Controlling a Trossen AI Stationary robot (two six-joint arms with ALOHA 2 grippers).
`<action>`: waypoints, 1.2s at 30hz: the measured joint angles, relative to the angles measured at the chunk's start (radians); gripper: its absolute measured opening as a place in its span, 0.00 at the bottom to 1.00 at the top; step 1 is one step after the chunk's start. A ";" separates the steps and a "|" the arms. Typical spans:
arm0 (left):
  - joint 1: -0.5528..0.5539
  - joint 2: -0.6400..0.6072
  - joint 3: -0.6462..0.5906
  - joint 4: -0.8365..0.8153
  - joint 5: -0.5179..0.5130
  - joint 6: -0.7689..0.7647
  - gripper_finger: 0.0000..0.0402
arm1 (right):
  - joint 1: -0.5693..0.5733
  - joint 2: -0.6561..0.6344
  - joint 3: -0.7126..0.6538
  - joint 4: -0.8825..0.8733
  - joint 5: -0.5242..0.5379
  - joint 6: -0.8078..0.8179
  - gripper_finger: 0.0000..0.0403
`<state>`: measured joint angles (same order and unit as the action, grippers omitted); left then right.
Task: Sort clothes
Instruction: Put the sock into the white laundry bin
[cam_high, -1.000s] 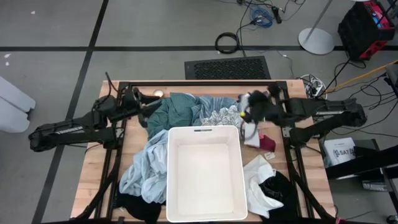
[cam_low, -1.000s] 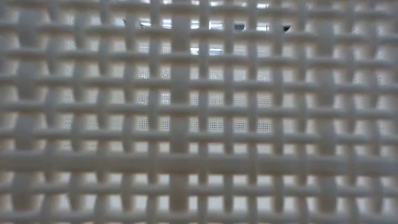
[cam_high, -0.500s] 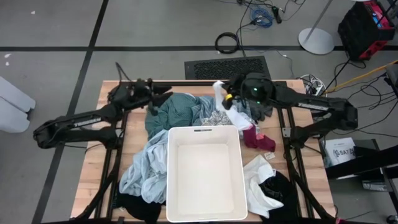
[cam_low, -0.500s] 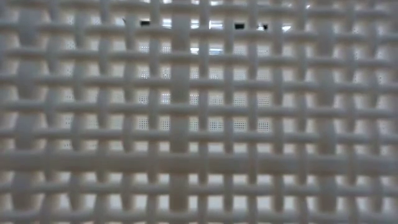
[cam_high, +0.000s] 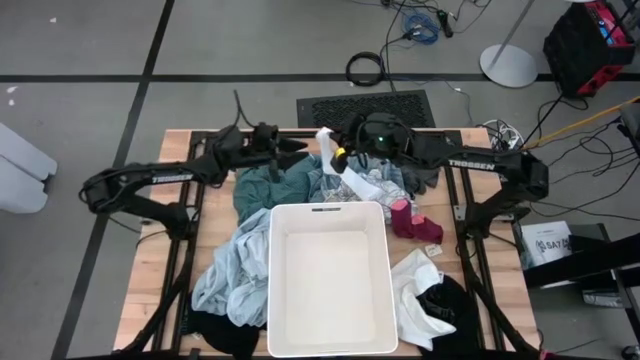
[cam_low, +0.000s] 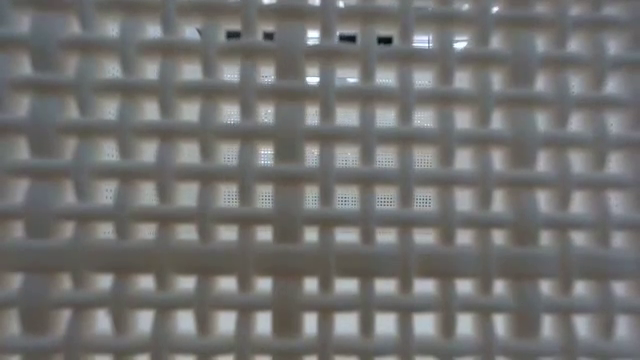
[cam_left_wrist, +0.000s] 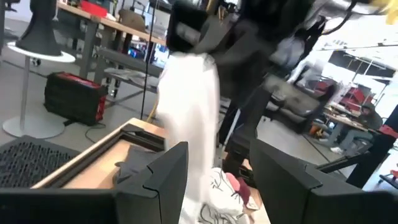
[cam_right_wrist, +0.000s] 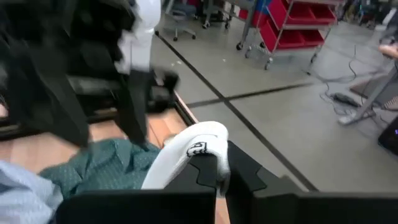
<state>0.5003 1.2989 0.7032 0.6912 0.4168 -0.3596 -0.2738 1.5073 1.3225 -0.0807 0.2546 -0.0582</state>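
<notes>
Clothes (cam_high: 300, 215) lie in a messy heap on the wooden table (cam_high: 150, 290), all around the white bin (cam_high: 328, 285), which has nothing in it yet. Teal cloth (cam_high: 270, 185) sits at the far edge, light blue cloth (cam_high: 232, 268) runs along the left edge, and a pink sock (cam_high: 405, 218) lies near the right edge beside the bin.

Up at the far edge, the right gripper (cam_high: 338, 158) is squeezed tight on a long white sock (cam_high: 352, 178). The sock hangs down from it over the heap, and the right wrist view shows it looped over that arm's own fingers (cam_right_wrist: 208, 168). The left gripper (cam_high: 293, 146) is close by, just across from it, with its fingers (cam_left_wrist: 165, 177) spread apart and nothing between them. In its wrist view the white sock (cam_left_wrist: 189, 124) hangs right in front.

It looks like the sock is about to be passed across or pulled straight. To do that well, I think the left gripper should close on the hanging part below the other grip, not on the loose end, and the right one should let go only when the left has a firm hold. Slow moves would keep the sock from swinging or snagging other cloth.
</notes>
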 joint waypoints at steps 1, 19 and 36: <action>-0.003 0.013 0.008 0.000 0.000 0.000 0.45 | 0.004 0.005 0.011 0.000 0.000 -0.009 0.00; -0.071 0.074 0.047 0.012 -0.125 0.055 0.45 | 0.027 0.013 0.050 0.009 0.005 0.020 0.00; -0.090 0.074 0.047 0.009 -0.200 0.065 0.19 | 0.079 0.013 0.051 -0.001 0.001 0.035 0.00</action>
<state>0.4099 1.3731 0.7498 0.6998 0.2163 -0.2948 -0.1947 1.5204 1.3731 -0.0821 0.2554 -0.0228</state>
